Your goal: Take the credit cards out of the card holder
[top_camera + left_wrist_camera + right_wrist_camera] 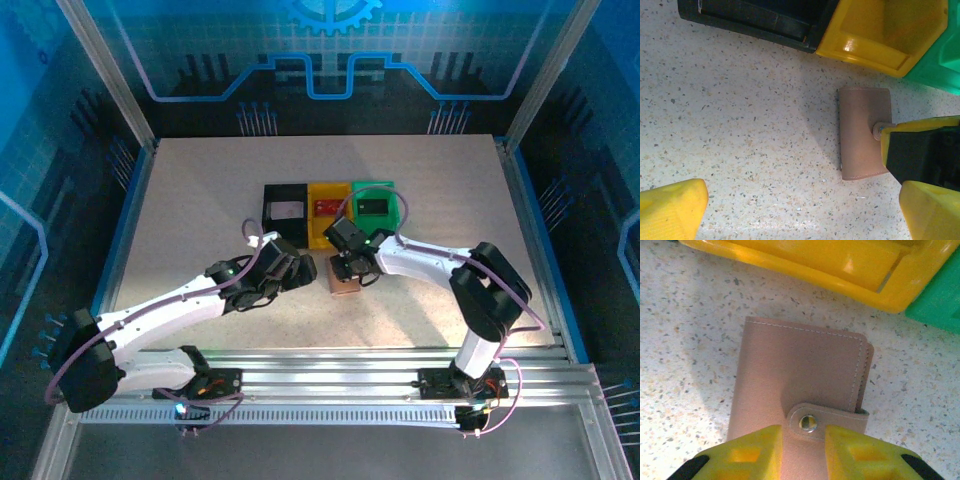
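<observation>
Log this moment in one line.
card holder: shut, snapped, flat on table | right hand: open, fingers astride snap tab | left hand: open, clear of it

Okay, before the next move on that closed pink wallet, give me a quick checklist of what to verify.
1. Pinkish-tan leather card holder lies flat on the speckled table: ok.
2. Its snap tab undone: not ok, it is fastened.
3. Right tool lined up on the snap tab: ok, fingers straddle it.
4. Left tool open and apart from the holder: ok.
5. What is inside: cannot tell, holder closed.
</observation>
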Motion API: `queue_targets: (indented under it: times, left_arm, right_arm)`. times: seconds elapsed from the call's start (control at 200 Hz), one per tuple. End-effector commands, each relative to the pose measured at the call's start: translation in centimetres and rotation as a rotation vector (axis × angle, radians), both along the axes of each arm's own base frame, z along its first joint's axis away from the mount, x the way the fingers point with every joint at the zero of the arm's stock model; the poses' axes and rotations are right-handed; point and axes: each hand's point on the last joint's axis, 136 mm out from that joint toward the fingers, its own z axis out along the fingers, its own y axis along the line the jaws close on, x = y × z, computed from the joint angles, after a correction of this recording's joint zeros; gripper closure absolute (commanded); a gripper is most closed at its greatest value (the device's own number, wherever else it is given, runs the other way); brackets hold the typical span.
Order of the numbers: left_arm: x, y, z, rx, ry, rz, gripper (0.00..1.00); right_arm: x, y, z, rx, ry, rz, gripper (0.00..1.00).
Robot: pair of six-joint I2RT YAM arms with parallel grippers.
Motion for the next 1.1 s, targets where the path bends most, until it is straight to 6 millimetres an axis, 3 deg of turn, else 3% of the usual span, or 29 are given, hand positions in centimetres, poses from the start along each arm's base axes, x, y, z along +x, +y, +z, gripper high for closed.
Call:
queue_targets:
  times: [0.0, 0.245, 0.395, 0.525, 0.65, 0.86, 1.095]
  left_arm:
    - [-0.1, -0.1, -0.5, 0.009, 0.000, 0.002, 0.01]
    - [-0.2, -0.1, -0.7, 0.014, 0.005, 0.001, 0.01]
    - [-0.2, -0.2, -0.7, 0.017, 0.008, -0.001, 0.01]
    - [-0.1, -0.4, -0.8, 0.018, 0.012, -0.002, 0.01]
    - [-0.1, -0.4, -0.8, 0.020, 0.015, -0.004, 0.01]
    - [-0.3, -0.5, -0.8, 0.021, 0.017, -0.007, 0.01]
    - [-0.6, -0.2, -1.7, 0.031, 0.030, -0.005, 0.01]
  right_arm:
    - [0.7, -0.4, -0.4, -0.014, 0.011, -0.027, 0.71]
    - [0.2, -0.4, -1.4, -0.020, 0.037, -0.034, 0.68]
    - [-0.3, -0.8, -2.5, -0.054, 0.047, -0.039, 0.59]
    - [-0.5, -0.7, -2.5, -0.058, 0.038, -0.040, 0.57]
    - [-0.4, -0.6, -1.9, -0.058, 0.012, -0.040, 0.59]
    - [-0.3, -1.0, -3.0, -0.081, 0.044, -0.038, 0.66]
    - [-1.5, 0.3, -1.9, 0.039, 0.047, 0.014, 0.70]
